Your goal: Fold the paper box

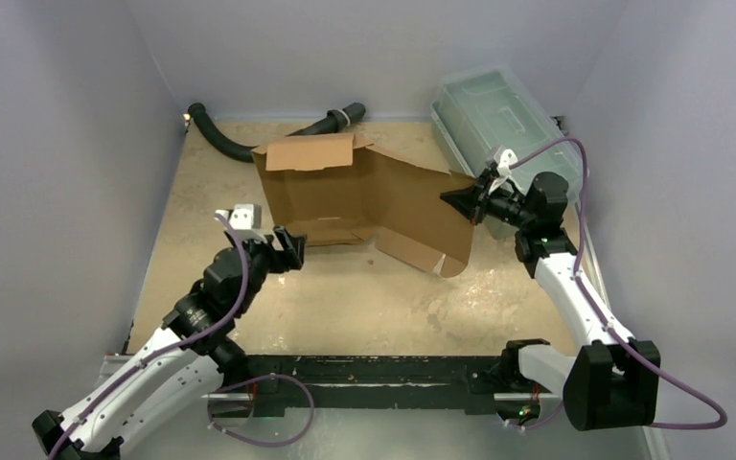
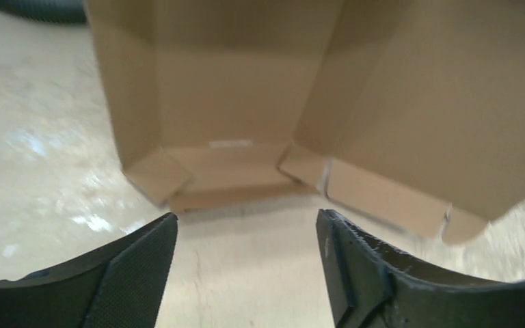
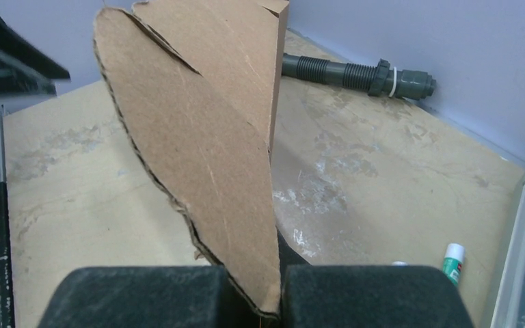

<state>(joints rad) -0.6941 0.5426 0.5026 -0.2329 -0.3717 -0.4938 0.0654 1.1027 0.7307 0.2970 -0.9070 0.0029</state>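
The paper box (image 1: 364,196) is a brown cardboard sheet, partly raised, with flaps standing up at the back and a panel lifted on the right. My right gripper (image 1: 462,200) is shut on the right edge of that panel; in the right wrist view the cardboard (image 3: 198,143) runs edge-on between the pads (image 3: 376,295). My left gripper (image 1: 290,244) is open just in front of the box's near-left flaps, touching nothing. The left wrist view shows bare table between its fingertips (image 2: 147,263) and the box's inside (image 2: 225,102) ahead.
A clear greenish plastic bin (image 1: 498,120) stands at the back right, close behind the right gripper. A black ribbed hose (image 1: 249,144) lies along the back wall. A small glue stick (image 3: 453,262) lies near the bin. Grey walls close in the table on three sides.
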